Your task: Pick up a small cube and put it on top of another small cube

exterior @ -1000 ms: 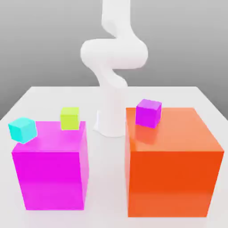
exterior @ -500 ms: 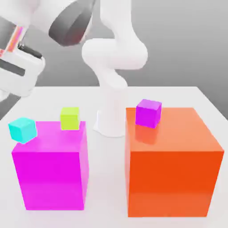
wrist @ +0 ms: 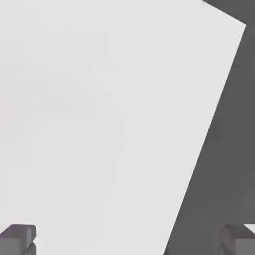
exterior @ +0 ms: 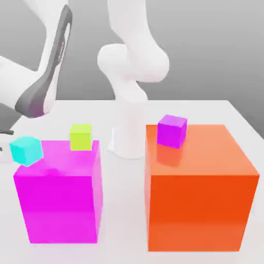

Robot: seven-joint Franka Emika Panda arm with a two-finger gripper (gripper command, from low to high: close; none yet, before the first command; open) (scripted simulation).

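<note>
Descending at the exterior view's left, the arm [exterior: 40,98] has brought our wide-open, empty tool [wrist: 128,240] lower, likely still positioning, while the lime-green cube [exterior: 81,137] sits on the magenta block [exterior: 61,206].

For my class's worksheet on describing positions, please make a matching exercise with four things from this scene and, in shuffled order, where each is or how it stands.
Things
1. purple cube
2. lime-green cube
3. cyan cube
4. gripper

Places or states
A. at the exterior view's far left of the small cubes
B. fingers apart
C. seen against the orange block
D. between the cyan and purple cubes in the exterior view

Pairs: 1-C, 2-D, 3-A, 4-B
</note>
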